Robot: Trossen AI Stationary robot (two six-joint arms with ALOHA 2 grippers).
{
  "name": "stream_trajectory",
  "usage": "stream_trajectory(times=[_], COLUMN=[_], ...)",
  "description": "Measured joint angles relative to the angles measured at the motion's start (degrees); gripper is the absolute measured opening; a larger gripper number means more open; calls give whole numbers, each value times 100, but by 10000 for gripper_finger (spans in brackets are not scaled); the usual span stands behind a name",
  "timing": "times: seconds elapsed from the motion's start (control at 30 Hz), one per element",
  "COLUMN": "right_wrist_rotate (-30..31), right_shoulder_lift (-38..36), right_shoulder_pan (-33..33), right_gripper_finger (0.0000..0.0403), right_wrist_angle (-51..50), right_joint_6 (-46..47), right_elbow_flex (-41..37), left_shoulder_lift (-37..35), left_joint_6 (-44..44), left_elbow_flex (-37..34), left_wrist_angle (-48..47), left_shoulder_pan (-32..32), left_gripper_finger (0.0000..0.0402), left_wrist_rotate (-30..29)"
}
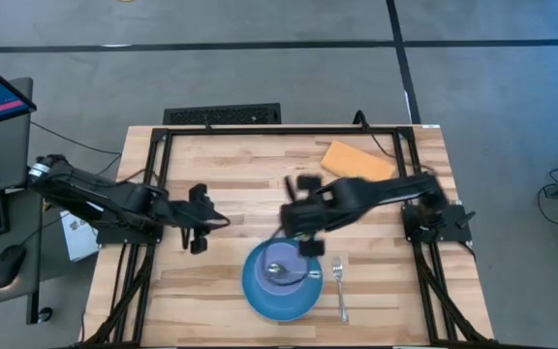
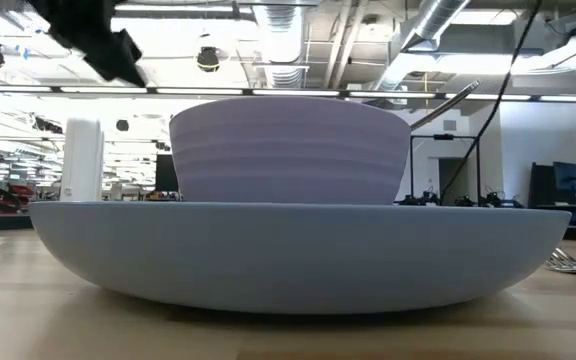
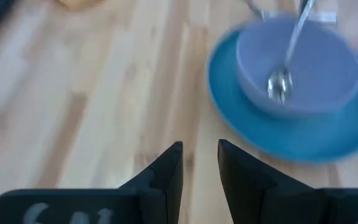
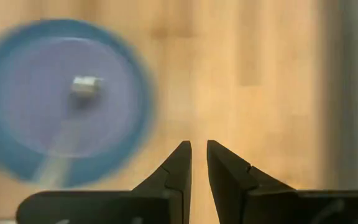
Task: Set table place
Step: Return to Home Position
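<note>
My right gripper (image 1: pixel 298 225), fingers nearly closed and empty, hangs just behind the blue round plate (image 1: pixel 260 295) carrying the lavender bowl (image 1: pixel 286 265); my left gripper (image 1: pixel 198 221), likewise narrow, stands farther off.

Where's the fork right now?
In the high view the fork lies on the table near its front edge, just right of the blue plate holding the bowl.
</note>
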Motion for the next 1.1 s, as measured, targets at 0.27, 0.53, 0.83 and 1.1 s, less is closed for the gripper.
stream_trajectory(times=[0.27,0.53,0.83,1.1], right_wrist_rotate=[648,563,60,-402], right_shoulder_lift=[-2148,-5236,-8192,-9996], right_shoulder_pan=[55,-21,-433,-1148], right_gripper_finger=[75,75,75,75], right_wrist_angle=[1187,4045,6317,6841], right_joint_6=[-500,-522,-620,-623], right_elbow_flex=[-1613,-5744,-9394,-10873], left_shoulder_lift=[-737,-1327,-2443,-3233], left_joint_6=[654,1277,1738,2021], left_elbow_flex=[1,-296,-1697,-2165], left_wrist_angle=[480,1088,2638,2639], left_shoulder_pan=[-156,-183,-117,362], left_gripper_finger=[91,91,91,91], left_wrist_rotate=[-837,-1185,-1777,-1776])
